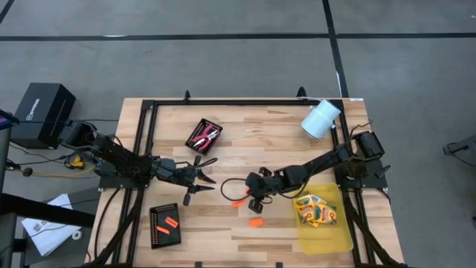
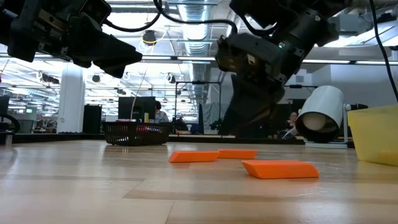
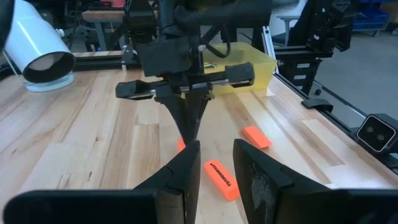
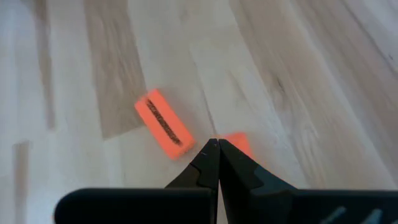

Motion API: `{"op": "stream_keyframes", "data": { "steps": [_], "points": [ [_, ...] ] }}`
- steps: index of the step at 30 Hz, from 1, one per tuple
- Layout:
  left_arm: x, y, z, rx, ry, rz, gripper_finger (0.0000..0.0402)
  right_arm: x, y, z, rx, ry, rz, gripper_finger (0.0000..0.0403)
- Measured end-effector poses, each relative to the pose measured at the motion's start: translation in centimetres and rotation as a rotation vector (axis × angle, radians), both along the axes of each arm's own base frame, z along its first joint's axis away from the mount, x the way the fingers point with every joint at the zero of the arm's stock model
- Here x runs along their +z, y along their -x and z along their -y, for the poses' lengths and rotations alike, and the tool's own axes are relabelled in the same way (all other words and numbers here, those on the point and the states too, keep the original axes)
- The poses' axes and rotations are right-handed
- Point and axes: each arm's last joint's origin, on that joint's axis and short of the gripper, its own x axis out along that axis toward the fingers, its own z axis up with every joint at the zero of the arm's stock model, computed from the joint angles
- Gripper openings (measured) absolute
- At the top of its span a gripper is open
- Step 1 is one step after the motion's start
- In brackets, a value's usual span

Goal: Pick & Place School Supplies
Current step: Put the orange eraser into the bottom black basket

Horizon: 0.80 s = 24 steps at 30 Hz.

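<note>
I see a wooden table (image 1: 245,231). A black mesh tray (image 1: 204,134) sits near its far side, and another black tray (image 1: 166,225) sits near the front left. A big yellow bin (image 1: 327,231) is at the right. A white lamp stands at the far right corner.

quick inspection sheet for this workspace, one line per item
surface: wooden table, bare wood mid-table
job's things: crayon boxes in the yellow bin; red-handled tools in a mesh tray; orange pieces in a second mesh tray; loose orange pieces on the table
clutter: white lamp at the table's far right
grippers: left gripper fingers parted, holding nothing; right gripper shut, empty, tips over an orange piece
cables: bundle at the left arm's base
surroundings: black box and papers on the floor
</note>
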Motion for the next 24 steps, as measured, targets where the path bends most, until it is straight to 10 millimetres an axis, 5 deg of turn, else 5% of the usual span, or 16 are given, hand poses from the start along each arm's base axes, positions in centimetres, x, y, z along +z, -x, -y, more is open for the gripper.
{"op": "stream_keyframes", "data": {
  "steps": [24],
  "points": [
    [0.0,0.0,0.01,0.0,0.003,-0.001,0.0089,-0.77,0.41,-0.3,-0.029,-0.018,-0.058,0.0]
  ]
}}
